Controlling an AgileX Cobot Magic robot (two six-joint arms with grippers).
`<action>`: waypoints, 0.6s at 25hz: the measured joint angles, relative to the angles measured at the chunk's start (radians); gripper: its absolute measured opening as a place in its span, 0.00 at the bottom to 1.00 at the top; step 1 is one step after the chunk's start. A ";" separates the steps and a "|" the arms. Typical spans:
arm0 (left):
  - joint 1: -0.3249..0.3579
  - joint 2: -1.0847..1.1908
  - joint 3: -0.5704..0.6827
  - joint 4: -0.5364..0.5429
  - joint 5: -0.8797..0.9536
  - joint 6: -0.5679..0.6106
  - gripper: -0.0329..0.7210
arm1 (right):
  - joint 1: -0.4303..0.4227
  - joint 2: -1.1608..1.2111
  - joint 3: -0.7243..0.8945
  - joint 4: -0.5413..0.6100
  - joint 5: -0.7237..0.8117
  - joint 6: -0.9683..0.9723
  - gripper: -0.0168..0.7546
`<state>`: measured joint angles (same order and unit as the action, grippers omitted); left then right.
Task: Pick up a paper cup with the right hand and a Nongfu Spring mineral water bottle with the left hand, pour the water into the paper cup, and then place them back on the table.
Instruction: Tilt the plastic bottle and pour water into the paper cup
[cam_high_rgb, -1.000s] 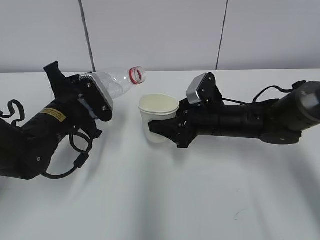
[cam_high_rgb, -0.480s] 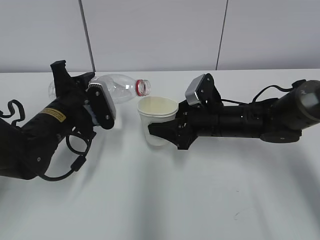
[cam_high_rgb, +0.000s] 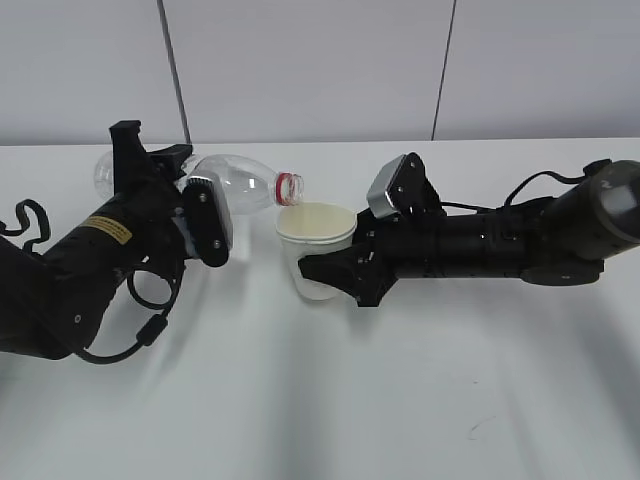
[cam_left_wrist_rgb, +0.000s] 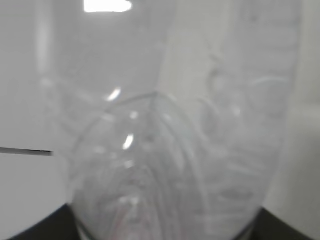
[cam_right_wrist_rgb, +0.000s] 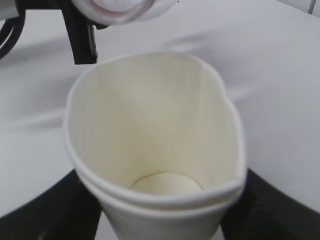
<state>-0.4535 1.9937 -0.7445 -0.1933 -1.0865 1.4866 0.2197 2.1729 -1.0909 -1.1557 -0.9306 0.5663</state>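
Observation:
My left gripper (cam_high_rgb: 195, 215) is shut on the clear mineral water bottle (cam_high_rgb: 240, 183), held tipped past level with its red-ringed mouth (cam_high_rgb: 290, 188) just above the rim of the paper cup (cam_high_rgb: 315, 250). The bottle's label is hidden by the gripper. In the left wrist view the clear bottle (cam_left_wrist_rgb: 170, 150) fills the frame. My right gripper (cam_high_rgb: 330, 268) is shut on the off-white cup and holds it upright above the white table (cam_high_rgb: 330, 400). In the right wrist view the cup (cam_right_wrist_rgb: 150, 145) is squeezed oval, and the bottle mouth (cam_right_wrist_rgb: 117, 10) hangs over its far rim. No water shows.
A grey panelled wall (cam_high_rgb: 320, 70) stands behind the table's back edge. Black cables (cam_high_rgb: 150, 320) loop under the left arm. A small dark mark (cam_high_rgb: 480, 430) lies on the table at the front right.
The left gripper has tipped the bottle further: its mouth dropped from above and left of the cup down to the cup's rim. The right gripper shifted the cup slightly.

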 joint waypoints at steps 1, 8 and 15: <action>0.000 0.000 0.000 0.000 0.000 0.010 0.50 | 0.000 0.000 0.000 0.000 0.002 0.000 0.64; 0.000 0.000 0.000 0.002 0.000 0.060 0.50 | 0.000 0.000 0.000 -0.013 0.004 0.004 0.64; 0.000 0.000 0.000 0.002 0.000 0.108 0.50 | 0.000 0.000 0.000 -0.018 0.007 0.004 0.64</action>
<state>-0.4535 1.9937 -0.7445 -0.1909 -1.0865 1.5948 0.2197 2.1729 -1.0909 -1.1736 -0.9241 0.5703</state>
